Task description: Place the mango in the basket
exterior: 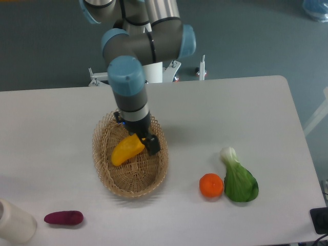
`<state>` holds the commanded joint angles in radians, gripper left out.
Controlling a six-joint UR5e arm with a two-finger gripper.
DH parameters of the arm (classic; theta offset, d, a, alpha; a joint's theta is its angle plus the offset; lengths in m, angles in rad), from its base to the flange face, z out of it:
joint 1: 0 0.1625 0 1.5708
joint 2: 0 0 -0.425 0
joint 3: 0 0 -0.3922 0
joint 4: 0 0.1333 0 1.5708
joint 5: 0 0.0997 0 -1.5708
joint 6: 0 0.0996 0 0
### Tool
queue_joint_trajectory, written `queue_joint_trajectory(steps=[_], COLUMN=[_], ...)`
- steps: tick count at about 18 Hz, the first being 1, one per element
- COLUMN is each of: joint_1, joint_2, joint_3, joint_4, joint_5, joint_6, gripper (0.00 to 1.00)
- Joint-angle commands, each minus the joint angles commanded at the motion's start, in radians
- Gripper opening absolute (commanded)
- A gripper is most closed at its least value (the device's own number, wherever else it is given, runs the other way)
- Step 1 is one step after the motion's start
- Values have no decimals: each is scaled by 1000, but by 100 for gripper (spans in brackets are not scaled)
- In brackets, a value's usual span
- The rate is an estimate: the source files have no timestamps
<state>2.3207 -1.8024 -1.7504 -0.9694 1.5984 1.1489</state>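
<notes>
Gripper jaw state cannot be told; mango lies inside basket. Retract vertically, clearing the looped rim without snagging.

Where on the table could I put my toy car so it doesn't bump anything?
The widest bare patch runs along the far edge of the table, right of the basket and behind the bok choy. The near middle, between basket and orange, is free too. It is crowded around the basket, where the pincer hangs beside the mango.
</notes>
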Motion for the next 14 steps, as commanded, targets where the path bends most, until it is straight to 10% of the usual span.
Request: queue_joint_trajectory(steps=[14], joint_1=[339], joint_2=[-77], joint_3=[43], joint_4=[-21], joint_5=[-84], joint_6=[402], gripper=[100])
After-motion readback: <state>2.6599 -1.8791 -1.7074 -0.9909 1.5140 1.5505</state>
